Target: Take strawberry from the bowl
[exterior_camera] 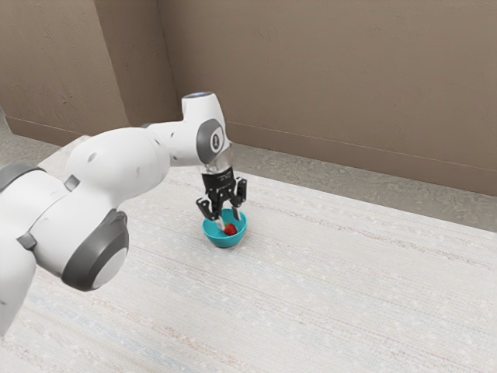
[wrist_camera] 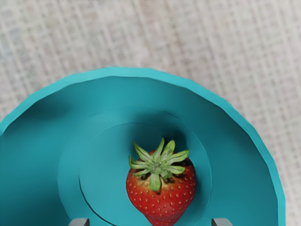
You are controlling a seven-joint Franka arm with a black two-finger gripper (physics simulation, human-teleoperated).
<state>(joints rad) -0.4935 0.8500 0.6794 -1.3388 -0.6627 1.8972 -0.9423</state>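
Positioning for grasp, our gripper (exterior_camera: 230,221) stands jaws apart, strawberry (wrist_camera: 161,193) between them in bowl (wrist_camera: 237,174); we recommend slight lowering, then closure.

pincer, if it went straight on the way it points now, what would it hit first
Probably the inside of the bowl: the open pincer looks set to straddle the strawberry, though depth is unclear.

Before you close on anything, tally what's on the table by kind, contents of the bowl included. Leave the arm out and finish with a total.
Bowl: 1
Strawberry: 1
Total: 2
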